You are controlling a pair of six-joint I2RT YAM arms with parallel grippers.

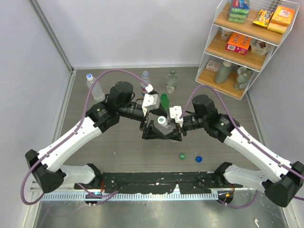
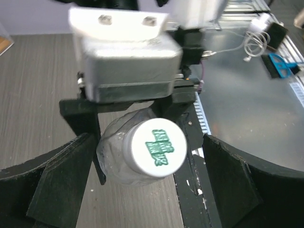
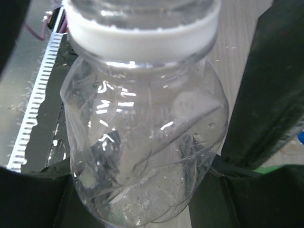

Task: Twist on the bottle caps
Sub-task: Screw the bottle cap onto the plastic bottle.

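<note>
As seen from the arm bases outward, noted green cap (image 1: 182,156) and blue cap (image 1: 198,159) lying loose on table (image 1: 123,147), just beside each other. Beyond them, at mid-table, found right gripper (image 1: 166,127) clamped on clear bottle (image 3: 142,142), with white cap (image 2: 154,147) on its mouth. Found left gripper (image 2: 147,142) spread wide, with fingers (image 2: 61,185) either side of white cap, apart from it. Farther back, recorded green bottle (image 1: 164,100) and cola-label bottle (image 1: 145,80) standing upright; at far right corner, stocked shelf rack (image 1: 247,47).

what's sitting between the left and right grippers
The clear bottle with its white cap on. The top view shows it between them; the right gripper is shut on its body, fingers of the left gripper flank the cap without touching.
</note>
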